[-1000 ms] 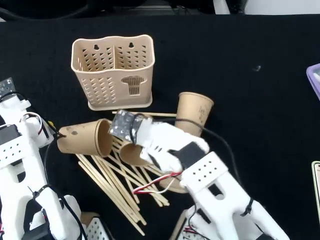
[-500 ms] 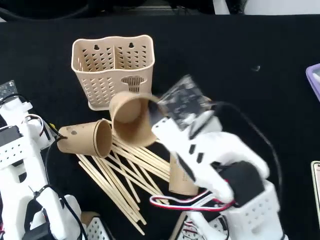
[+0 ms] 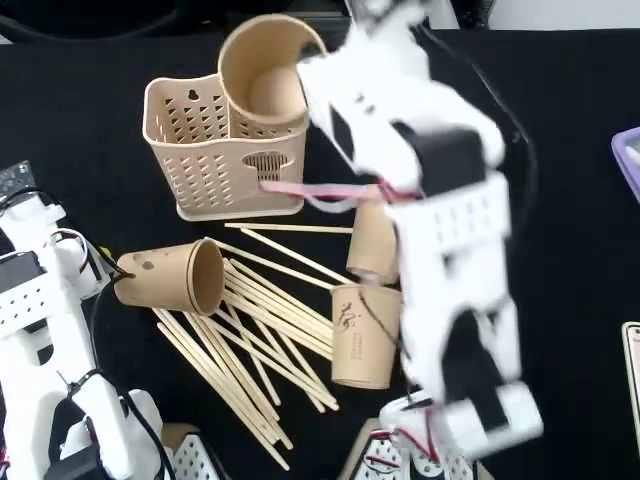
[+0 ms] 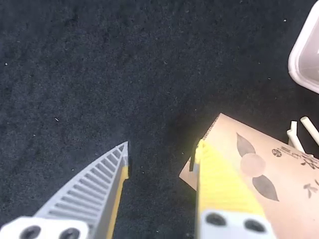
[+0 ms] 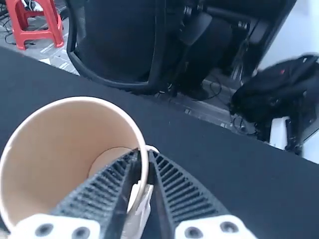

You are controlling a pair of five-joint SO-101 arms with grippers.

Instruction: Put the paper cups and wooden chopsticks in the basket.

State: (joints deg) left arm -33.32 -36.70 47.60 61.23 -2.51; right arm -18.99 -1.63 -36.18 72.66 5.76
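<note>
Four paper cups are showing in the high view. One held cup (image 3: 262, 62) is hanging in the right claw (image 3: 305, 72). One tipped cup (image 3: 170, 276) is lying on its side on the black tabletop (image 3: 560, 250), its mouth facing the chopsticks. One marked cup (image 3: 360, 338) is sitting just beside the far ends of the pile. One half-hidden cup (image 3: 372, 245) is peeking out from behind the right arm.

The left wrist view is showing a leaf-printed cup (image 4: 259, 184) lying on its side. I cannot tell whether it is one of those four.

The wooden chopsticks (image 3: 260, 330) are lying in one fanned, crossing pile between the tipped cup and the marked cup. They are overlapping too much to count.

There is one basket (image 3: 215, 175), tan and perforated, standing upright with two compartments side by side. The held cup is hanging over the compartment nearer the right arm, with its mouth turned up toward the camera. I cannot tell whether its base is sitting below the basket's rim.

In the right wrist view, the right claw is pinching that cup's wall near the rim, one finger inside the cup and one outside, pressed together on the paper.

The left claw (image 4: 162, 154) is sitting low over the tabletop with its fingers spread apart and dark tabletop showing between them. Its yellow-faced finger is lying at the edge of the leaf-printed cup; whether it is touching the cup is unclear.
</note>
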